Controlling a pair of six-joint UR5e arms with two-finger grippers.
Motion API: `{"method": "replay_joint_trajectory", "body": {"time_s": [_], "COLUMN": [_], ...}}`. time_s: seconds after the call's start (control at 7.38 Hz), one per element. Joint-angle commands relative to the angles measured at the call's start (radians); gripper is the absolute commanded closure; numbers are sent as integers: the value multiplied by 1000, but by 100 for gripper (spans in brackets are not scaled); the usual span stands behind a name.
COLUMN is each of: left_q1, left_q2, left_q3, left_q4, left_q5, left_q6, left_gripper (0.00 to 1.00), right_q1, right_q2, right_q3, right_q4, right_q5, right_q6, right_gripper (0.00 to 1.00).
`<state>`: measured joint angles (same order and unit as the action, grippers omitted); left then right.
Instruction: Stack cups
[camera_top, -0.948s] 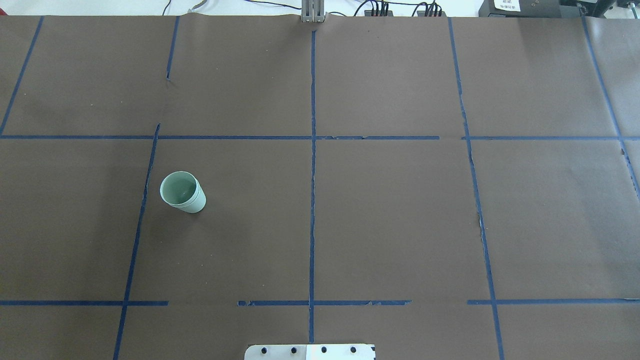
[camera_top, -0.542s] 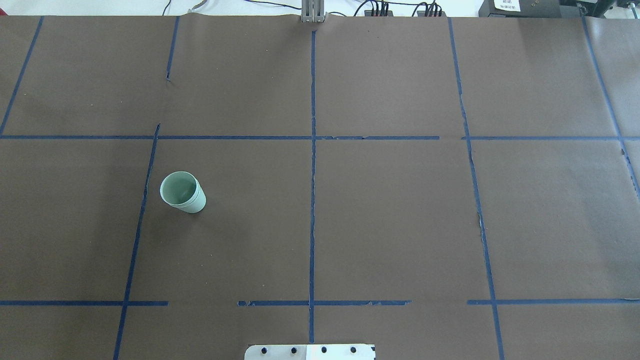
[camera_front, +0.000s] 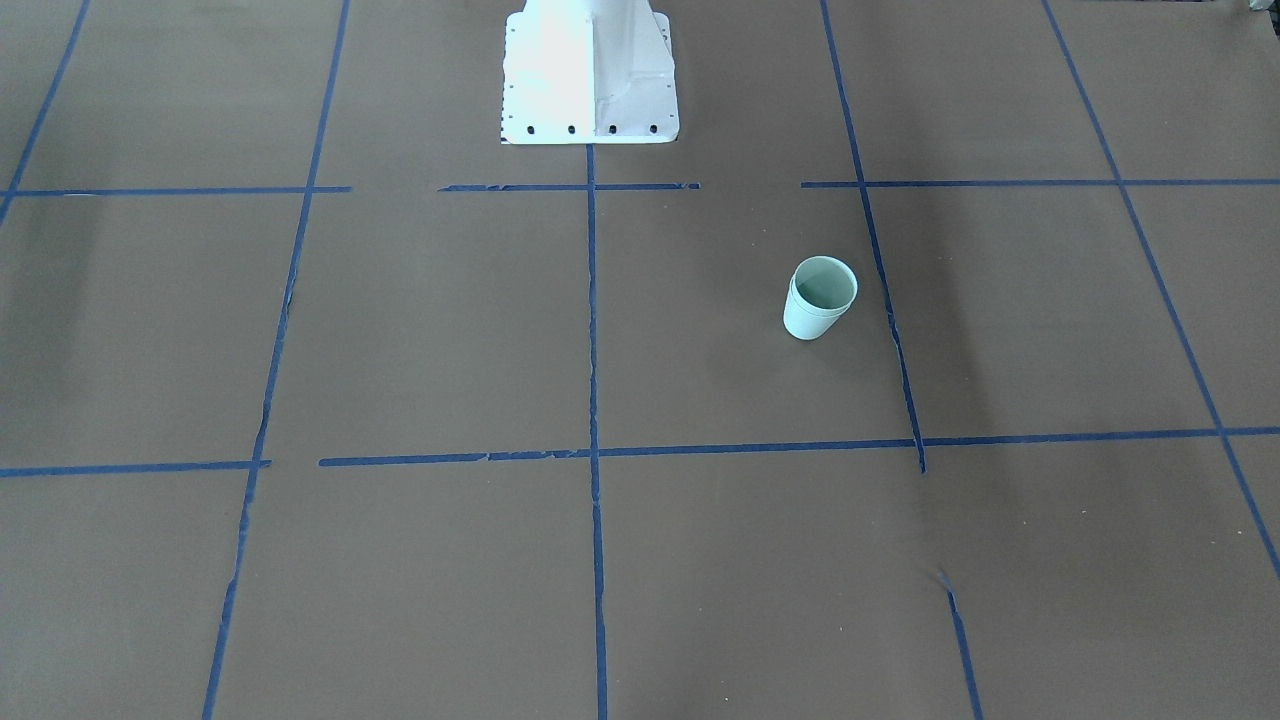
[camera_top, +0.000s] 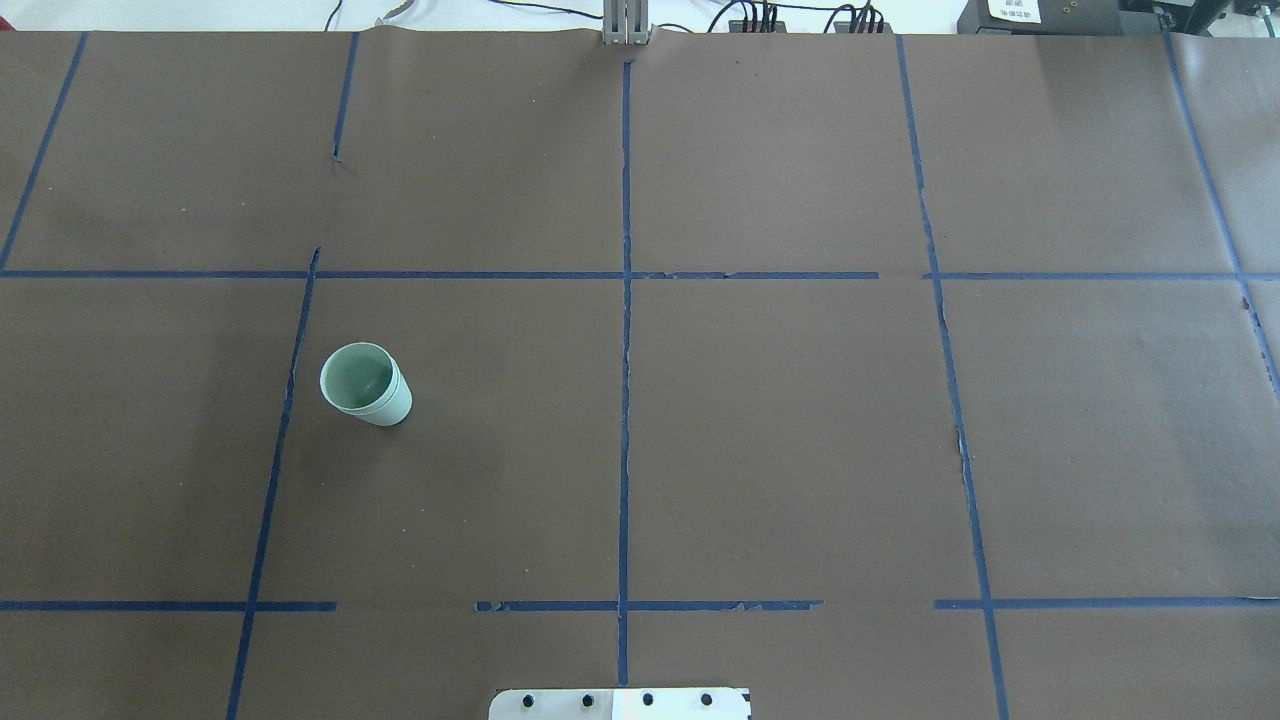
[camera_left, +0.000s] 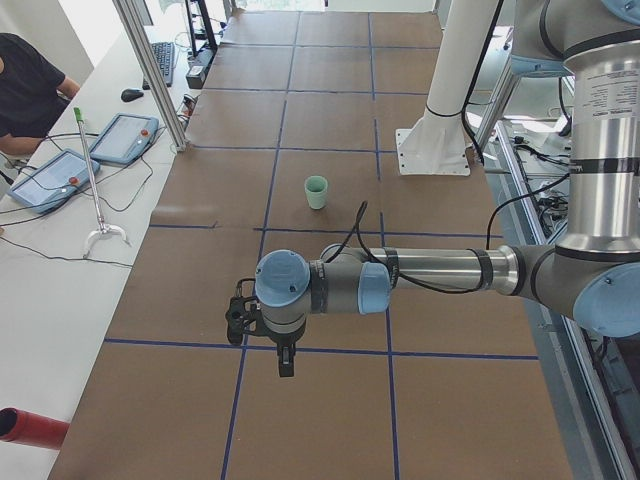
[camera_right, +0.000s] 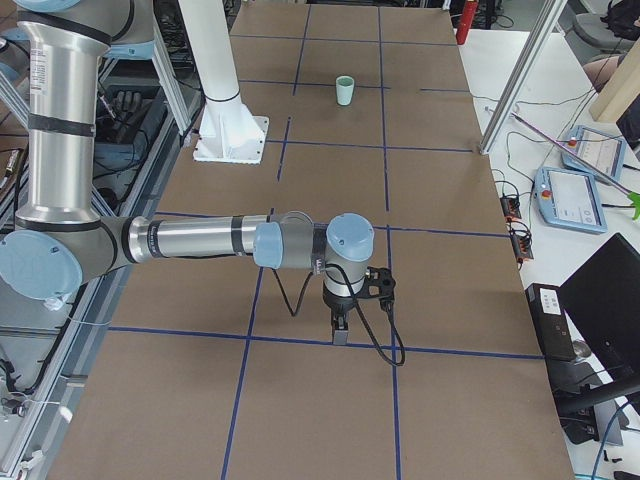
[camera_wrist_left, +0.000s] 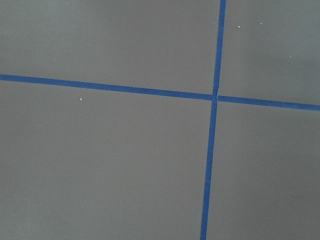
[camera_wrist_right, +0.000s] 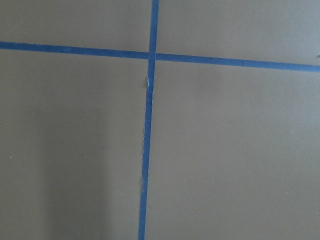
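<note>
Two pale mint-green cups stand upright as one nested stack on the brown table cover, left of the middle in the overhead view. The stack also shows in the front-facing view, the exterior left view and the exterior right view. My left gripper hangs off the near arm in the exterior left view, far from the cups. My right gripper shows only in the exterior right view, also far from them. I cannot tell whether either is open or shut. Both wrist views show only brown cover and blue tape.
Blue tape lines divide the brown cover into a grid. The white robot pedestal stands at the table's near edge. Teach pendants and a seated person are at the side bench. A red cylinder lies there too.
</note>
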<state>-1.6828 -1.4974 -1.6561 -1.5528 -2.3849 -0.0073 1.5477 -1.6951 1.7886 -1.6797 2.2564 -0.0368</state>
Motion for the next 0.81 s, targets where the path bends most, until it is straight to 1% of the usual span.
{"method": "replay_joint_trajectory", "body": {"time_s": [0.0, 0.27, 0.68], "left_q1": [8, 122, 126], "left_q2": [-4, -4, 0], "left_q3": [1, -40, -40], "left_q4": [8, 14, 14], "left_q5": [6, 21, 13], "left_q6": [0, -2, -2], "left_gripper": [0, 0, 0], "right_q1": [0, -1, 0], "right_q2": [0, 0, 0], "right_q3": [0, 0, 0], "right_q4": [0, 0, 0], "right_q5": [0, 0, 0], "right_q6": [0, 0, 0], "right_gripper": [0, 0, 0]}}
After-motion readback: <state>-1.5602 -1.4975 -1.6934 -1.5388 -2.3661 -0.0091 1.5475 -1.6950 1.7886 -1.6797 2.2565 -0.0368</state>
